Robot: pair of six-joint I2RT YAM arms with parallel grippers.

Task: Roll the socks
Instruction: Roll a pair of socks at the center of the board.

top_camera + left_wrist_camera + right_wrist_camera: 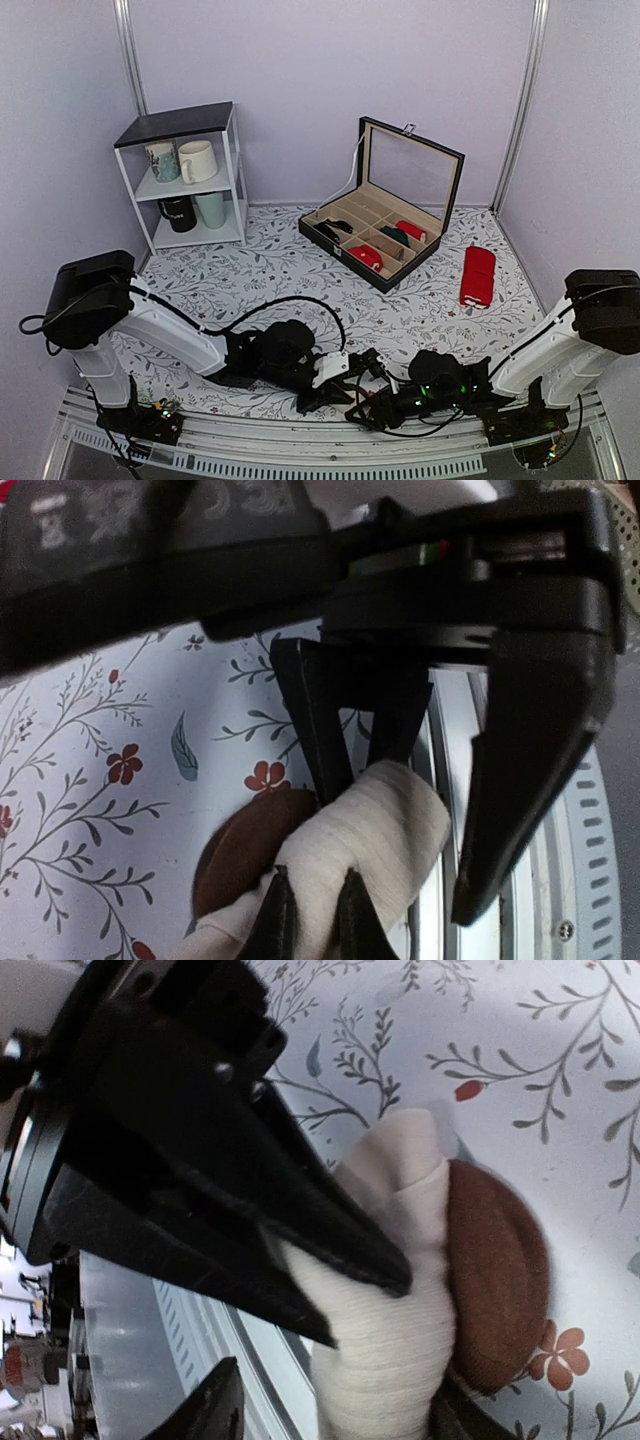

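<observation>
1. You are risking the roll springing loose. Your left pincer (pixel 312 922) is pinching only a fold of cream fabric. Your right pincer (pixel 335 1412) is standing apart, so nothing else is pressing the socks (pixel 400 1350) together.
2. You are bringing the two pincers tip to tip, very near each other, so a careless closing or twist is inviting a clash of fingers.
3. You are working close to the metal rail (pixel 590 860), which is running just beside both pincers. A pull toward it is likely to drag the bundle off the floral cloth (pixel 90 780).
4. Left pincer: its jaws are sitting together, clamped on the cream band at its tips.
5. Right pincer: its jaws are standing clearly apart, straddling the bundle and gripping nothing. One finger seems to be lying against the brown band, though the view is too tight for you to be sure.
6. The socks are lying bunched between the two pincers on the cloth. The cream band is facing the rail and the brown band is lying on the side away from it.
</observation>
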